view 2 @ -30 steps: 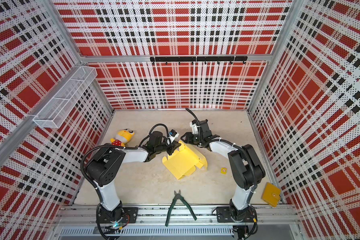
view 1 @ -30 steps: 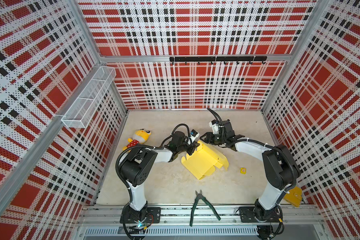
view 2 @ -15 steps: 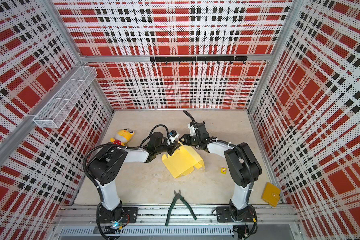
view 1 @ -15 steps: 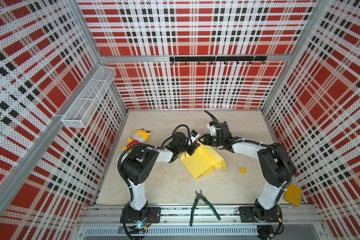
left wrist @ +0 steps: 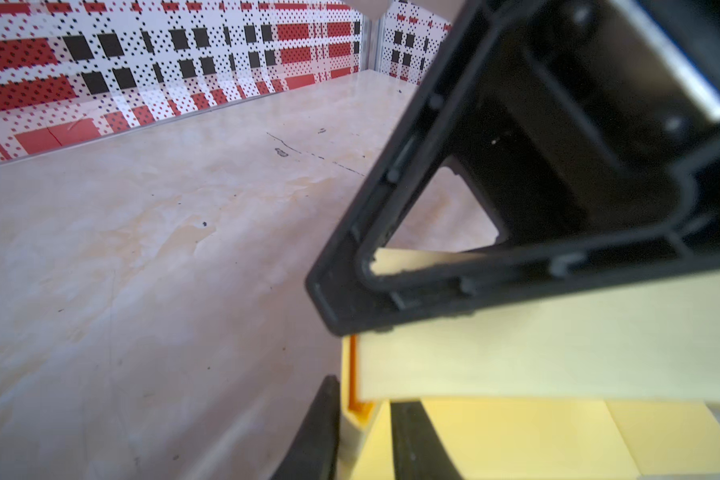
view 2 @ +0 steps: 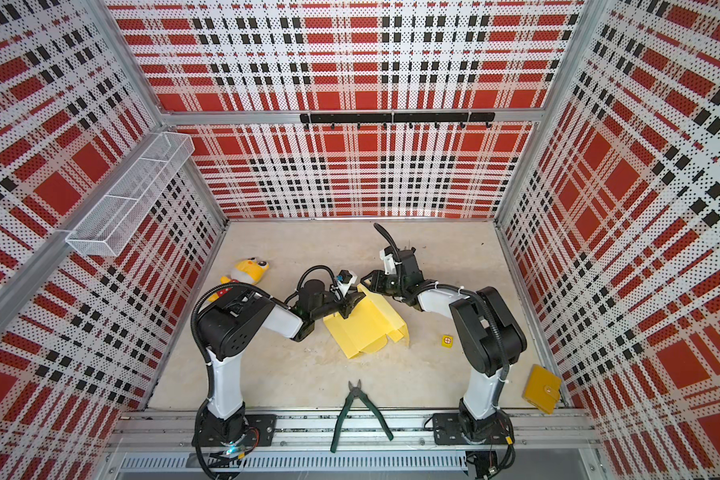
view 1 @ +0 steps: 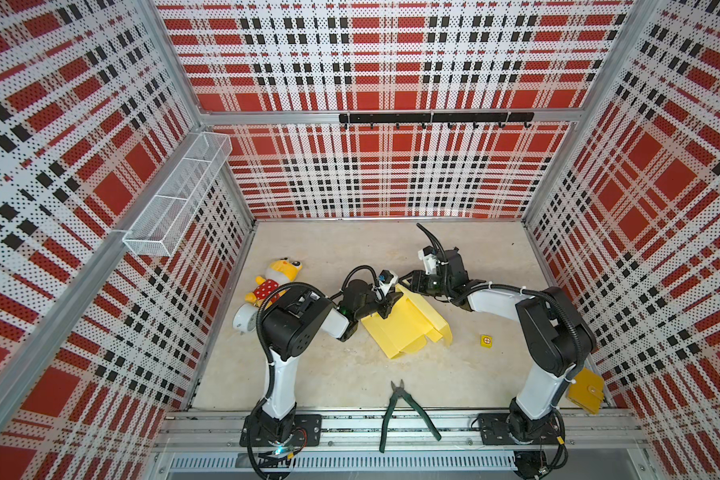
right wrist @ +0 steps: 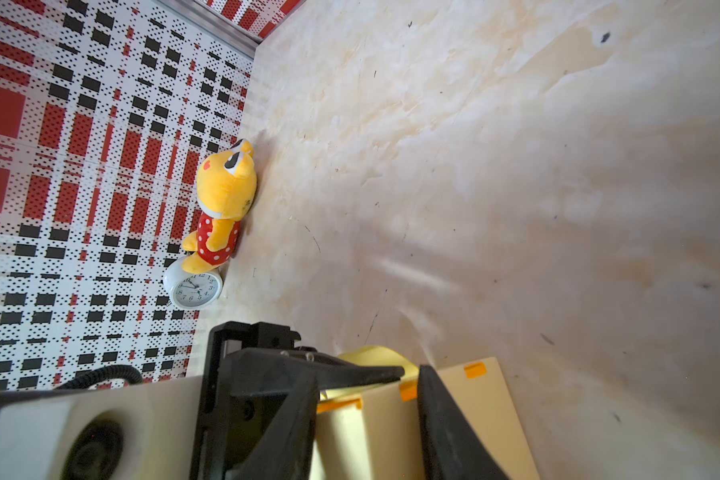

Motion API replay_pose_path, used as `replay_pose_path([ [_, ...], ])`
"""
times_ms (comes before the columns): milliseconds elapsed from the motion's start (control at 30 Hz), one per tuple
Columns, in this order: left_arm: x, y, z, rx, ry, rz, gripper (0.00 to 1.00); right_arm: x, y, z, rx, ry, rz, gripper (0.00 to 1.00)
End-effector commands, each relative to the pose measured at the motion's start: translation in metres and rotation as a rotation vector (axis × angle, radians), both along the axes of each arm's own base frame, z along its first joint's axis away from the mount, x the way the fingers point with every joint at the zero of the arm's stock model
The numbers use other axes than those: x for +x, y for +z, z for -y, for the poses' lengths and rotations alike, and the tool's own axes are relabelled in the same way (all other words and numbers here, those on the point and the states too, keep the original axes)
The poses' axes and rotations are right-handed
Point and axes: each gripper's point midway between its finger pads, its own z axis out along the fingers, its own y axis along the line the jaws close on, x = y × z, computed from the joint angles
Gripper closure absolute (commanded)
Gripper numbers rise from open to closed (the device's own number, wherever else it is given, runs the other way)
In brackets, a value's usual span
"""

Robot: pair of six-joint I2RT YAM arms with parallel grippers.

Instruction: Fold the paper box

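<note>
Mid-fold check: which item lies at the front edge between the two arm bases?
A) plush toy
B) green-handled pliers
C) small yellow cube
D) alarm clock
B: the green-handled pliers lie across the front rail; the plush toy and alarm clock sit by the left wall, and the small yellow cube sits farther back.

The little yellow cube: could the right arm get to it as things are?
Probably, yes. The cube lies bare on the table, apart from the box, nothing over it. But the right gripper is at the box's far edge, so the arm would have to fold back toward itself.
</note>
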Motion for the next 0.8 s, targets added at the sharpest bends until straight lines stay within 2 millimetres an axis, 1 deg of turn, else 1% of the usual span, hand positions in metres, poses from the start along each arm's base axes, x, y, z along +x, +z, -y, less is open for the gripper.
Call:
replay_pose_path([
  [0, -0.002, 0.013, 0.011, -0.072, 0.014, 0.051, 0.75, -0.021, -0.019, 0.001, 0.026, 0.004, -0.105, 0.60],
  [200, -0.004, 0.011, 0.022, -0.080, -0.001, 0.056, 0.72, -0.035, -0.027, 0.004, 0.036, -0.003, -0.137, 0.61],
  [233, -0.004, 0.012, 0.025, -0.087, -0.006, 0.053, 0.74, -0.037, -0.028, 0.004, 0.039, -0.003, -0.141, 0.61],
  [400, -0.006, 0.011, 0.032, -0.092, -0.033, 0.051, 0.99, -0.041, -0.028, 0.005, 0.041, -0.005, -0.143, 0.61],
  [433, -0.007, 0.011, 0.032, -0.092, -0.035, 0.054, 1.00, -0.041, -0.028, 0.006, 0.039, -0.006, -0.142, 0.61],
  [700, -0.009, 0.012, 0.032, -0.093, -0.039, 0.060, 0.99, -0.037, -0.021, 0.003, 0.043, 0.000, -0.126, 0.61],
  [767, -0.010, 0.011, 0.032, -0.088, -0.041, 0.064, 0.87, -0.037, -0.017, 0.005, 0.034, -0.001, -0.116, 0.61],
])
